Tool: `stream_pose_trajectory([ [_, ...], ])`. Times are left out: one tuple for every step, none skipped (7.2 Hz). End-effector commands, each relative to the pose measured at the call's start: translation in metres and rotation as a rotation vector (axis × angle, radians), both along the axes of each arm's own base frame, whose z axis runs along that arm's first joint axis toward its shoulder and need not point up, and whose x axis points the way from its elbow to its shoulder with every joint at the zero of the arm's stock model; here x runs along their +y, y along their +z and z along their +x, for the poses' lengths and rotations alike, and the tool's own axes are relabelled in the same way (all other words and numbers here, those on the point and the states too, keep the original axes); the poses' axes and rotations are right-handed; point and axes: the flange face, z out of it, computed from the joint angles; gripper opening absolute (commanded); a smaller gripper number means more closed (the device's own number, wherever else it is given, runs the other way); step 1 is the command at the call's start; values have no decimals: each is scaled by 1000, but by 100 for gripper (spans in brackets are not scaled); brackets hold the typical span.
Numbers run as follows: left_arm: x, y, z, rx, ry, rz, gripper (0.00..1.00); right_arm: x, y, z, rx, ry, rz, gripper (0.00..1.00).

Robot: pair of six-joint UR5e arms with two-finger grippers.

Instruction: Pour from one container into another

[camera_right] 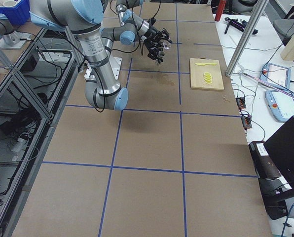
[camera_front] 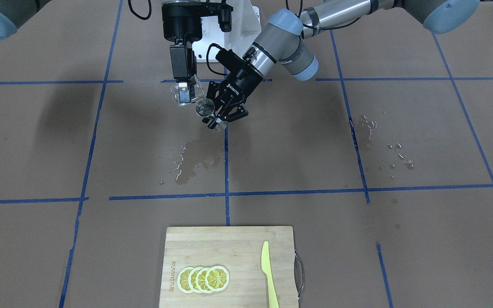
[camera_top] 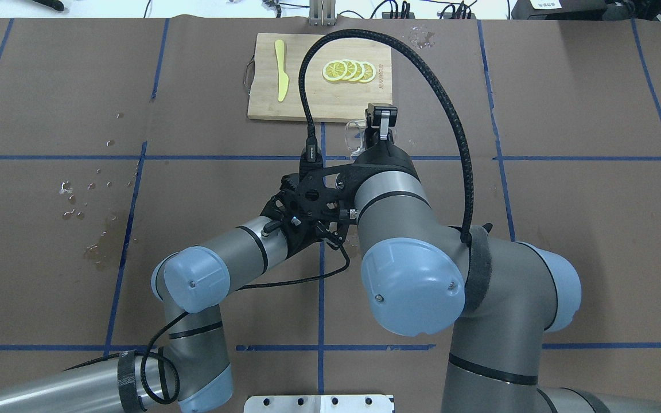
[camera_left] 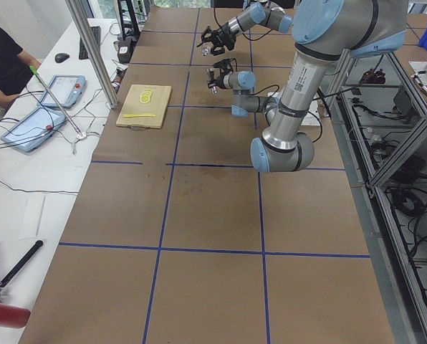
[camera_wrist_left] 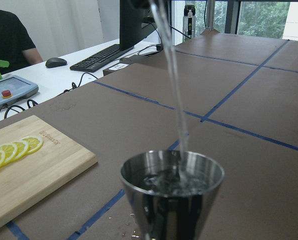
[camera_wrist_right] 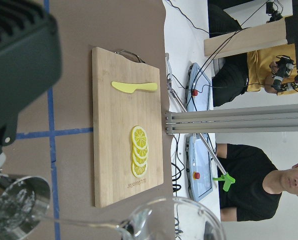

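Two grippers meet above the middle of the bench, both clear of its surface. My left gripper point(camera_front: 213, 116) is clamped on a steel cup point(camera_front: 204, 107), held upright. The right gripper point(camera_front: 183, 95) grips a clear glass point(camera_front: 174, 93), tipped toward the cup from just beside and above it. A thin stream of water point(camera_wrist_left: 171, 85) falls into the cup, which is partly filled.

Below, the bench point(camera_front: 298, 145) wears brown paper crossed by blue tape, with a wet patch point(camera_front: 193, 160) near the pour and scattered drops point(camera_front: 375, 128) well off on the robot's left. At the operators' edge lies a cutting board point(camera_front: 229, 252) with four lemon slices point(camera_front: 203, 279) and a yellow knife point(camera_front: 268, 273). Beyond it, a white desk carries a keyboard point(camera_wrist_left: 101, 56) and a mouse point(camera_wrist_left: 55, 62). In the overhead view, the arms' wrists cover the cup.
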Motion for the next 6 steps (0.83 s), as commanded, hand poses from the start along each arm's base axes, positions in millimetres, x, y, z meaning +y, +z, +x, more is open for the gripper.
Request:
stream_pose_trajectory([
  [-1, -1, -1, 7, -1, -3, 0, 5, 2, -5, -126, 38, -48, 0],
  [-2, -1, -4, 19, -4, 0, 0, 5, -1, -3, -187, 53, -66, 0],
  [-2, -3, -6, 31, -5, 3, 0, 5, -4, 2, -233, 54, -65, 0],
  [-3, -2, -9, 47, -8, 9, 0, 5, -6, 11, -283, 64, -68, 0],
  [-4, -3, -11, 57, -11, 8, 0, 9, 6, 29, -339, 92, -98, 0],
  [-4, -4, -13, 65, -12, 11, 0, 10, 14, 39, -395, 122, -130, 0],
])
